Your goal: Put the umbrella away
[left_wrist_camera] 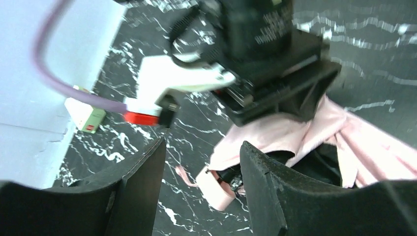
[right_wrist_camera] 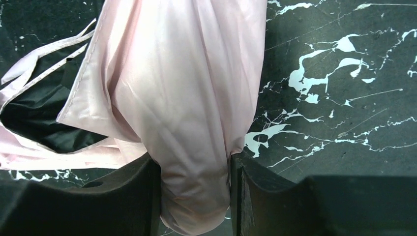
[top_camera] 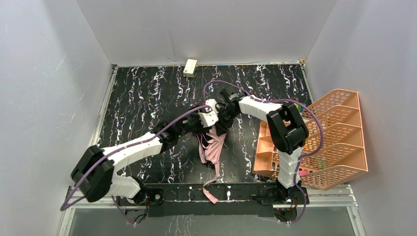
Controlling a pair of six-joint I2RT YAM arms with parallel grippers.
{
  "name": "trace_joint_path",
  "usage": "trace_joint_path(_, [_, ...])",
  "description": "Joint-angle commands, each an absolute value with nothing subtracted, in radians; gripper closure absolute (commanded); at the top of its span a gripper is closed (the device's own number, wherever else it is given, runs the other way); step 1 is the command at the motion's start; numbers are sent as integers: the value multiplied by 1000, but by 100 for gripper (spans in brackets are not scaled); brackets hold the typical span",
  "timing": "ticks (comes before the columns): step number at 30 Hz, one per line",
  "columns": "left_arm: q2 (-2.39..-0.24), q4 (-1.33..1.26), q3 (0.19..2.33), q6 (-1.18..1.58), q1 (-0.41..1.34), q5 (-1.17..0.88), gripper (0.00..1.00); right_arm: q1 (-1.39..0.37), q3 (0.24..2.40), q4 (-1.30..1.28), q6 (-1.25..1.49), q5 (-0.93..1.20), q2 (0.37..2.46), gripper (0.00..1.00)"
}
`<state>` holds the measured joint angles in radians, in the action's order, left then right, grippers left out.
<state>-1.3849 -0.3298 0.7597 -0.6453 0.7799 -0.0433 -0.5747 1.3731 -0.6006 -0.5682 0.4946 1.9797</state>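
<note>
The umbrella (top_camera: 212,147) lies collapsed near the middle of the black marbled desk (top_camera: 142,93) where the 2 arms meet, pale pink fabric outward, black lining showing, strap trailing toward the near edge. The right fingers (right_wrist_camera: 133,206) are clamped on a bunched pink fold of the canopy. The left fingers (left_wrist_camera: 140,191) stand apart, the umbrella's stubby pink end on the desk below them; an orange mesh rack (top_camera: 334,142) sits at the desk's right.
</note>
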Motion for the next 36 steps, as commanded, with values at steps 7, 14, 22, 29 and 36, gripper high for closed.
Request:
trace_joint_path(7, [-1025,-196,695,-326,740,61,42,-635,1143,-256,-526,103,1889,73])
trace_joint_path(14, [-958,-183,692,-88,490,-86,30,-757,960,-14,-544,-197,1843,73])
trace_joint_path(22, [-1159,-201,805,-224,417,-241,30,-917,807,250,-677,-423,1876,73])
trace_joint_path(29, [-1329,-76,936,-400,391,-449,27,-984,738,348,-764,-462,1899,72])
trace_joint_path(36, [-1560,109,1127,-519,375,-636,14,-1011,714,359,-802,-444,1898,72])
